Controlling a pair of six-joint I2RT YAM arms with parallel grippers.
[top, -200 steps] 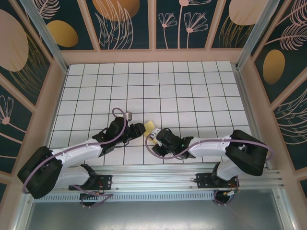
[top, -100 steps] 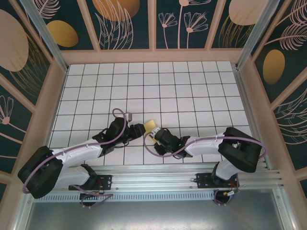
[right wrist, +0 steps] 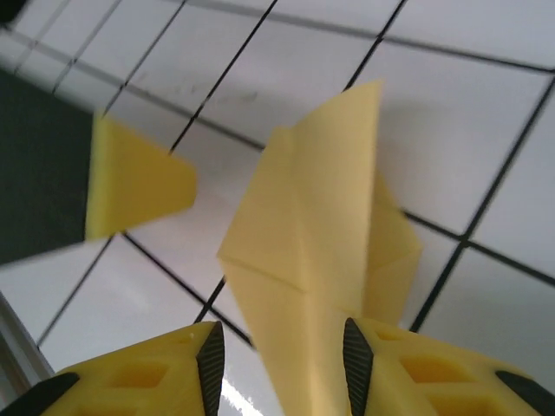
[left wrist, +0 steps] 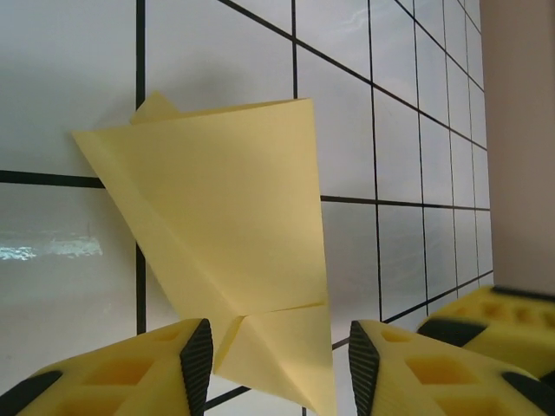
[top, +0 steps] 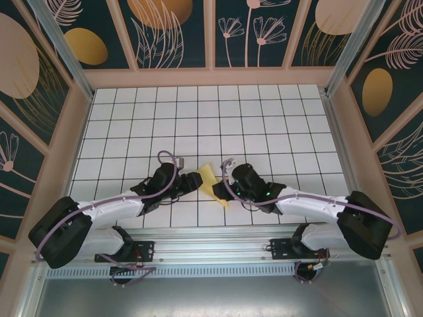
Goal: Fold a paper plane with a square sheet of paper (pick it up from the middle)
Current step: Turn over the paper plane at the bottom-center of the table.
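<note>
The square sheet of paper [top: 213, 185] is pale yellow and folded into a narrow pointed shape with creased flaps. It lies flat on the white tiles between my two grippers. In the left wrist view the folded paper [left wrist: 225, 199] has its narrow end lying between the pads of my left gripper [left wrist: 274, 368], whose jaws stand apart. In the right wrist view the paper [right wrist: 321, 225] runs in between the pads of my right gripper [right wrist: 283, 368], also open, with its edge against the right pad. From above, the left gripper [top: 195, 179] and right gripper [top: 225, 179] face each other across it.
The white gridded table [top: 264, 119] stretches back to wooden-framed walls [top: 79, 132]. An aluminium rail [top: 211, 239] with both arm bases runs along the near edge. A finger of the left gripper [right wrist: 130, 182] shows in the right wrist view, close to the paper.
The right gripper closed, then opened again, and swung up. More of the folded paper now shows on the tiles. The left gripper opened slightly.
</note>
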